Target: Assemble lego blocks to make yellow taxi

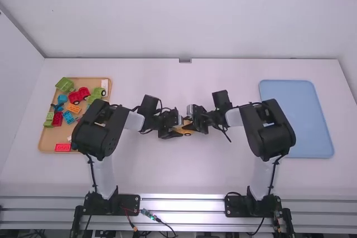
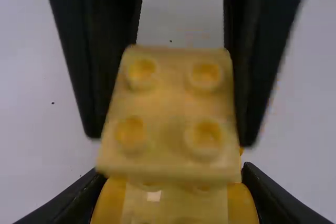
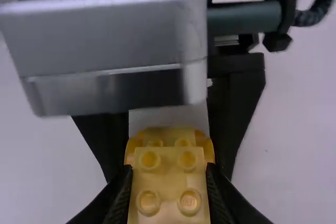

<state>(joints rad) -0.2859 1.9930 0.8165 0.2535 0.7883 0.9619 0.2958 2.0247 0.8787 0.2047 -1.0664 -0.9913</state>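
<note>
Left gripper (image 1: 177, 129): claw closed about an orange-yellow plastic toy piece with round studs (image 2: 173, 205), mid-table. Right gripper (image 1: 193, 122): claw pinching a pale yellow square-topped plastic block, four studs (image 3: 169, 182), by its sides. Block and piece face each other between the two claws, close together; whether they touch, cannot tell. White table (image 1: 167, 171), left side: tan rectangular tray (image 1: 50, 139), holding loose toy bricks in red, green, blue and orange. Right side: pale blue rounded rectangular tray (image 1: 295, 118), lying flat.
</note>
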